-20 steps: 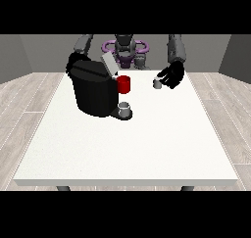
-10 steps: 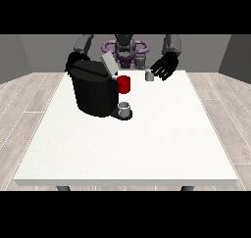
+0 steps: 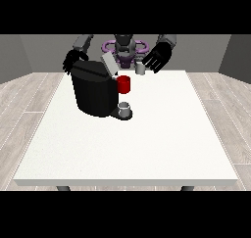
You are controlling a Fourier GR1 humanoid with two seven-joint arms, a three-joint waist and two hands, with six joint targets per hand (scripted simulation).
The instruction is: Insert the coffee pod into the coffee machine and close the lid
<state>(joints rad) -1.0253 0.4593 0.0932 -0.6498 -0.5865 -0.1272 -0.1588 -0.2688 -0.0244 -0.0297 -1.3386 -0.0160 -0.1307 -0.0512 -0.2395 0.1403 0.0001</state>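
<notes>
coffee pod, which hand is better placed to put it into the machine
The robot's left, at the view's right: its fingers hold the small grey coffee pod raised beside the black coffee machine with its grey lid open. The other hand is behind the machine's far side.

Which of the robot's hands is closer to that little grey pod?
Its left hand, seen at the view's right, is nearer: the grey pod sits at its fingers. The other hand, at the view's left, is behind the black coffee machine, far from the pod.
</notes>
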